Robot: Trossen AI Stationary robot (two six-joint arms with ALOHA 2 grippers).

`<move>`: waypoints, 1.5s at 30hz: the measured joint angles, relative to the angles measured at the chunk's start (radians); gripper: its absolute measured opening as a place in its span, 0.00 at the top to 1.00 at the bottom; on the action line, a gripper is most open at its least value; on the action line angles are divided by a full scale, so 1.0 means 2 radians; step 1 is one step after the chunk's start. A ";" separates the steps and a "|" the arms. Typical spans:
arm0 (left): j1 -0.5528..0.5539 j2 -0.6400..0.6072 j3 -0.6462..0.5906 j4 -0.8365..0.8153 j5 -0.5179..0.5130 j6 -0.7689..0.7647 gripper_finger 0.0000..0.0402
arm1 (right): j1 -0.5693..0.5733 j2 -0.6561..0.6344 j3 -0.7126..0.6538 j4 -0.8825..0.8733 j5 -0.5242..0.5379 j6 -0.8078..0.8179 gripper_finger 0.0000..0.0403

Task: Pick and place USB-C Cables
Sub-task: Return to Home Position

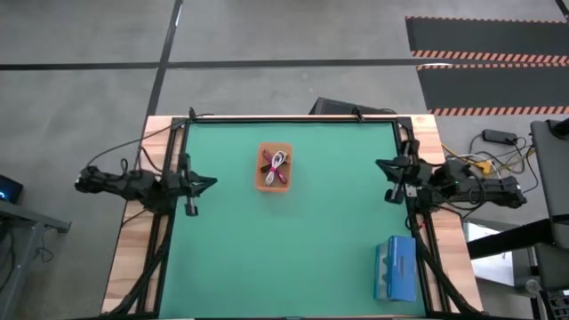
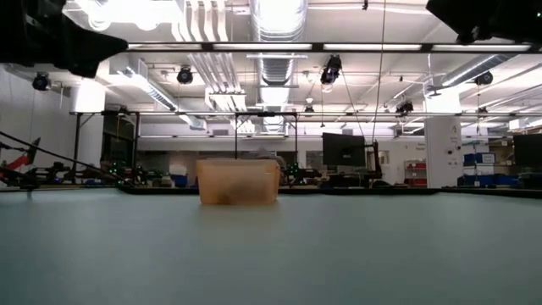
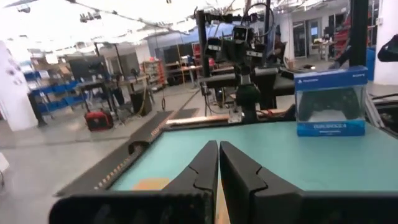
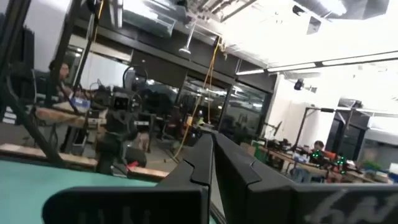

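Note:
The USB-C cables [image 1: 275, 166] lie bundled inside the orange bin [image 1: 261, 182] on the far middle of the green table; I make out dark red and white ones, the others are not clear. In the low view the bin [image 2: 238, 181] stands on the mat and its translucent wall blurs the cables. My left gripper [image 1: 212, 183] hovers at the table's left edge, shut, well left of the bin. My right gripper [image 1: 380, 164] hovers at the right edge, shut. The wrist views show each gripper's fingers closed together, left gripper [image 3: 219, 152], right gripper [image 4: 212, 144].
A blue box [image 1: 396, 268] lies near the table's near right corner; it also shows in the left wrist view, blue box [image 3: 330, 101]. Green mat spreads between the bin and both arms. People sit in the room beyond the table.

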 joint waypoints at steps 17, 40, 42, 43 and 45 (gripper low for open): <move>0.000 0.001 -0.072 0.066 0.008 -0.042 1.00 | 0.000 -0.066 -0.022 -0.058 0.001 -0.005 0.98; 0.000 0.009 -0.072 0.065 0.021 -0.043 1.00 | 0.000 -0.060 -0.079 -0.058 -0.043 0.168 0.98; 0.000 0.010 -0.072 0.065 0.021 -0.043 1.00 | 0.000 -0.055 -0.079 -0.076 -0.043 0.173 0.98; 0.000 0.010 -0.072 0.065 0.021 -0.043 1.00 | 0.000 -0.054 -0.079 -0.086 -0.043 0.173 0.98; 0.000 0.010 -0.072 0.065 0.021 -0.043 1.00 | 0.000 -0.050 -0.079 -0.101 -0.043 0.173 0.98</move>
